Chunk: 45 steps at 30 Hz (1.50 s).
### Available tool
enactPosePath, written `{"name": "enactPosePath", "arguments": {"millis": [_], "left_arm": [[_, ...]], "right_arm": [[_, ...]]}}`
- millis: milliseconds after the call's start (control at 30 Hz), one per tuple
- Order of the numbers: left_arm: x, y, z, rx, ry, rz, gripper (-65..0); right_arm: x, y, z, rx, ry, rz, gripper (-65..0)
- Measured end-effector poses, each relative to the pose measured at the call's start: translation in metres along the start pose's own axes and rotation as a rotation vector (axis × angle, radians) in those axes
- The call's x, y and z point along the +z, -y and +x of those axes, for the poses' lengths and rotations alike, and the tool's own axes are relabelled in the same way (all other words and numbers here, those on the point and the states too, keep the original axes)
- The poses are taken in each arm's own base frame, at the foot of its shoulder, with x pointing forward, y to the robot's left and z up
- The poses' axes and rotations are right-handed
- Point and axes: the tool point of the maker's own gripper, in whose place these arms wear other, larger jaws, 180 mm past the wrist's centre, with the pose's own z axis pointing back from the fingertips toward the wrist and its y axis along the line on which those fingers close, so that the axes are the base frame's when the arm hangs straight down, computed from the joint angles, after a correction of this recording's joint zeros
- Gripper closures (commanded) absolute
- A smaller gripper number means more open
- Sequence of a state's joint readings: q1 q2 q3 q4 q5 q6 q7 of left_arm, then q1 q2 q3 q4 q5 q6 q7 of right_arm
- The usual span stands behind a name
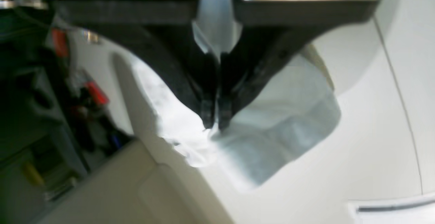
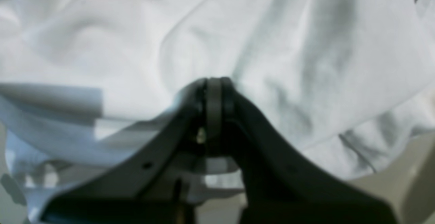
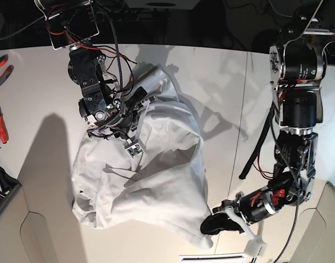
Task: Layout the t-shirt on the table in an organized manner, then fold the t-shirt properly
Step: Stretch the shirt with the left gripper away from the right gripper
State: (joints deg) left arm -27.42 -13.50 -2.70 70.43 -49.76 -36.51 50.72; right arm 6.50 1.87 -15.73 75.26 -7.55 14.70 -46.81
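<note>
Right end effector (image 2: 214,91), black, jaws clenched on a fold of the wrinkled plain white cotton t-shirt (image 3: 151,186), holding that part bunched and raised above the wide matte white desk (image 3: 41,87). Shirt lies crumpled mid-desk, bottom edge near the front edge. Left end effector (image 1: 214,123) clenched on the shirt's lower corner by the desk's front edge.

Red-handled pliers (image 3: 0,67) lie at the far left edge of the base view, upper part of the frame. Just below them, another red-handled tool (image 3: 1,118) rests along that same left edge, pointing roughly up and down.
</note>
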Motion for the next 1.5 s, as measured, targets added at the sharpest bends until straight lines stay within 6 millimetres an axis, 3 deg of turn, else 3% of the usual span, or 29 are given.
{"name": "enactPosePath", "arguments": {"millis": [133, 333, 533, 633, 733, 833, 867, 933, 967, 1133, 1200, 1367, 1433, 1500], "left_arm": [[0.037, 0.001, 0.000, -0.073, -0.042, 0.018, 0.0], [0.093, -0.015, 0.006, -0.169, -0.043, 0.133, 0.0], [0.162, -0.033, 0.036, -0.213, 0.081, 0.296, 0.0], [0.186, -0.039, 0.032, -0.200, 0.097, 0.357, 0.0], [0.204, -0.055, 0.014, -0.182, 0.059, 0.442, 0.0], [0.216, -0.072, -0.013, -0.172, -0.014, 0.531, 0.0], [0.219, -0.078, -0.022, -0.171, -0.037, 0.560, -4.0], [0.228, -0.093, -0.042, -0.168, -0.077, 0.622, -23.2], [0.233, -0.101, -0.050, -0.161, -0.092, 0.653, -28.6], [0.254, -0.134, -0.088, -0.056, -0.144, 0.781, -29.7], [0.253, -0.136, -0.075, -0.073, -0.062, 0.788, -29.7], [0.249, -0.127, -0.013, -0.175, 0.249, 0.765, -29.6], [0.240, -0.124, 0.000, -0.173, 0.302, 0.749, -26.8], [0.220, -0.122, 0.004, -0.156, 0.291, 0.709, -19.4]], "right_arm": [[0.000, 0.000, 0.000, 0.000, 0.002, 0.000, 0.0], [0.000, 0.000, 0.000, 0.000, 0.002, 0.000, 0.0], [0.000, 0.004, 0.001, -0.031, 0.003, -0.020, 0.0], [0.000, 0.003, 0.001, -0.039, 0.006, -0.022, 0.0], [0.000, 0.003, 0.002, -0.039, 0.013, -0.022, 0.0], [0.000, 0.004, 0.002, -0.035, 0.012, -0.026, 0.0], [0.000, 0.004, 0.002, -0.033, 0.011, -0.029, 0.0], [0.000, 0.005, 0.002, -0.031, 0.011, -0.030, 0.0], [0.000, 0.004, 0.002, -0.031, 0.011, -0.030, 0.0], [0.000, 0.005, 0.002, -0.030, 0.011, -0.031, 0.0], [0.003, 0.007, 0.005, -0.026, 0.014, -0.040, 0.0], [0.032, 0.015, 0.015, -0.014, 0.023, -0.086, 0.0], [0.053, 0.019, 0.043, -0.012, 0.130, -0.109, 0.0], [0.080, 0.023, 0.083, -0.012, 0.293, -0.118, 0.0]]}}
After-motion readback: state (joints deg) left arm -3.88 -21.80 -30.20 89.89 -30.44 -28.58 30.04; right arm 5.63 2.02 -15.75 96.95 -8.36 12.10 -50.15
